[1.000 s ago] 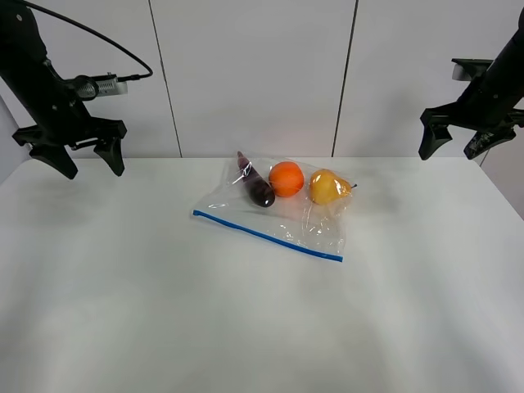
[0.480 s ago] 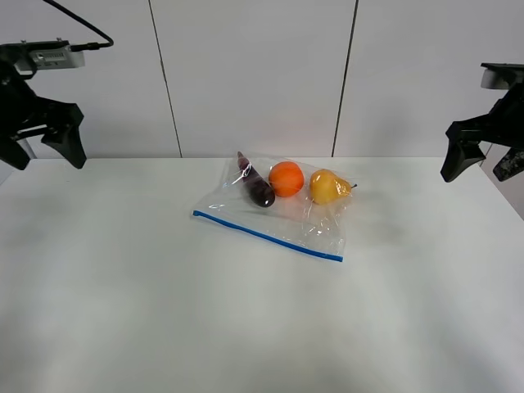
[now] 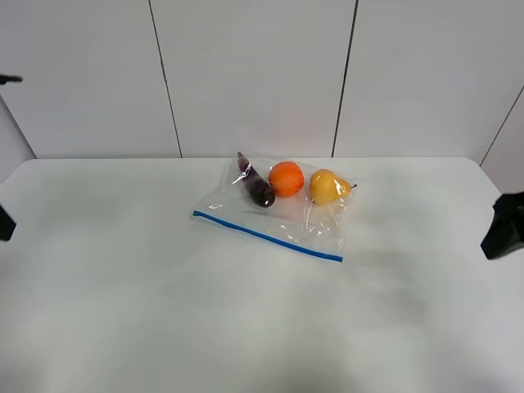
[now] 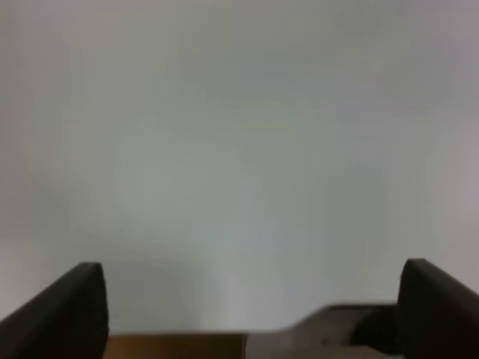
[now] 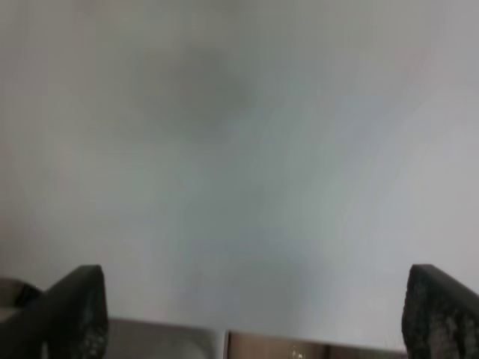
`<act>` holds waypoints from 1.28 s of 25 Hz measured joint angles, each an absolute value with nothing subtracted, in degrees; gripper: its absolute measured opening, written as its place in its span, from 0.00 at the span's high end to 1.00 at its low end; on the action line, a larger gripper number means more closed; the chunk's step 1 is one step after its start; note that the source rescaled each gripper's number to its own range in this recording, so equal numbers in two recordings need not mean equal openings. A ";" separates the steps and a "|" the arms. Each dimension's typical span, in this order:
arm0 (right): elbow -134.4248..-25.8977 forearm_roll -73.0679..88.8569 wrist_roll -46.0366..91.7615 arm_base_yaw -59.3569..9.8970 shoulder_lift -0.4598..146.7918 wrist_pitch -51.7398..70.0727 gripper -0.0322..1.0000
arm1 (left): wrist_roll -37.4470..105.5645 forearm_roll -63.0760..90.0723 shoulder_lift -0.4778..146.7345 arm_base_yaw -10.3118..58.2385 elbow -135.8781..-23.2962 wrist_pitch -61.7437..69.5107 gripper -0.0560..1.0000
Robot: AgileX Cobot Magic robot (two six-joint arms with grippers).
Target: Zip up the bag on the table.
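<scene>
The clear bag (image 3: 274,209) lies flat on the white table (image 3: 164,311), behind its middle. Its blue zip strip (image 3: 266,236) runs along the near edge. Inside lie a dark purple eggplant (image 3: 256,186), an orange (image 3: 286,178) and a yellow pear (image 3: 327,187). My left gripper (image 4: 254,314) is open and empty over bare white surface, its fingers (image 4: 75,310) wide apart; only a dark sliver of it (image 3: 3,223) shows at the left edge of the high view. My right gripper (image 5: 254,314) is open and empty too, and shows as a dark shape (image 3: 503,226) at the right edge. Both are far from the bag.
A white panelled wall (image 3: 254,74) stands behind the table. The table's rounded back corners show at left and right. Nothing else lies on the table.
Both arms have swung outward to the edges of the high view. The bag has not moved.
</scene>
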State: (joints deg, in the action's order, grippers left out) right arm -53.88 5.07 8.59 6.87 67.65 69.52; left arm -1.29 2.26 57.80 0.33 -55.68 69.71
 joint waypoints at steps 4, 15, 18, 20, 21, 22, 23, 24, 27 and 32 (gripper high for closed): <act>-45.21 3.26 5.30 6.87 58.53 68.72 0.10 | -1.52 2.26 47.11 0.33 -46.63 69.82 0.01; -28.55 1.98 3.38 6.87 33.79 59.18 0.10 | -1.36 2.26 23.39 0.33 -33.91 68.57 0.01; -28.55 1.92 3.19 6.87 29.33 58.77 0.10 | -1.30 2.36 21.07 0.33 -33.22 67.65 0.01; -28.55 1.92 3.14 6.87 26.58 58.77 0.10 | -1.30 2.38 20.81 0.33 -33.22 67.17 0.01; -28.55 1.92 3.14 6.87 25.45 58.77 0.10 | -1.30 2.43 20.81 0.33 -33.22 67.06 0.01; -28.55 1.92 3.14 6.87 24.72 58.77 0.10 | -1.30 2.43 20.81 0.33 -33.22 67.01 0.01; -28.55 1.92 3.14 6.87 24.06 58.72 0.10 | -1.30 2.43 20.81 0.33 -33.22 67.01 0.01; -28.55 1.92 3.14 6.87 23.59 58.72 0.10 | -1.30 2.43 20.81 0.33 -33.22 67.01 0.01; -28.47 1.92 3.14 6.34 21.97 58.72 0.10 | -1.30 2.43 20.81 0.33 -33.22 67.00 0.01; -28.47 1.97 3.06 0.08 15.31 58.72 0.10 | -1.30 2.43 20.76 0.33 -33.22 67.00 0.01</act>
